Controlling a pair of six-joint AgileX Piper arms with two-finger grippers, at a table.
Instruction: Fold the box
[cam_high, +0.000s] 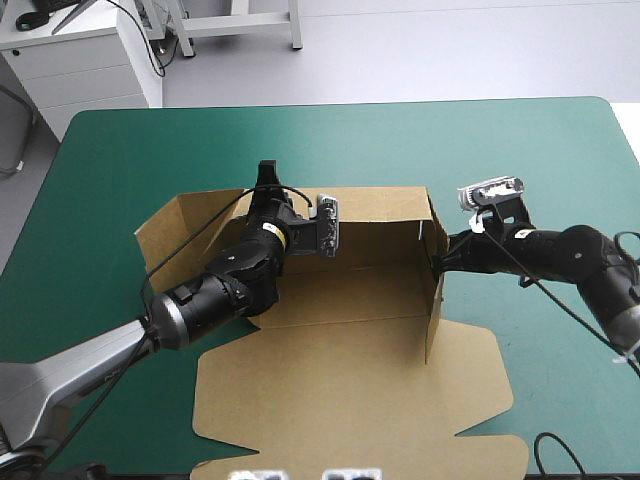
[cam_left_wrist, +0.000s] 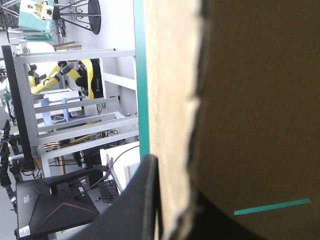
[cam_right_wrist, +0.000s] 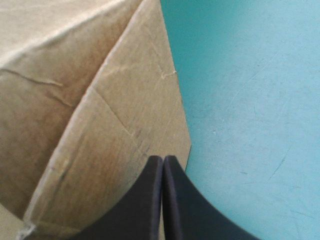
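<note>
The brown box (cam_high: 340, 300) lies in the middle of the table with its back wall (cam_high: 370, 208) and right wall (cam_high: 434, 290) raised, a left flap (cam_high: 185, 235) tilted outward and the lid (cam_high: 350, 400) flat toward the near edge. My left gripper (cam_high: 266, 180) reaches over the back wall's left end. In the left wrist view it (cam_left_wrist: 165, 165) is shut on the box (cam_left_wrist: 170, 75), with a black finger (cam_left_wrist: 142, 200) showing on each side of the board's edge. My right gripper (cam_high: 440, 262) is shut, its tip (cam_right_wrist: 163, 159) against the outer face of the right wall (cam_right_wrist: 115, 125).
Bare teal-green cover (cam_high: 500, 140) stretches beyond the box on the far side and to the right (cam_right_wrist: 250, 100). The flat lid's notched edge (cam_high: 490, 440) comes close to the table's near edge.
</note>
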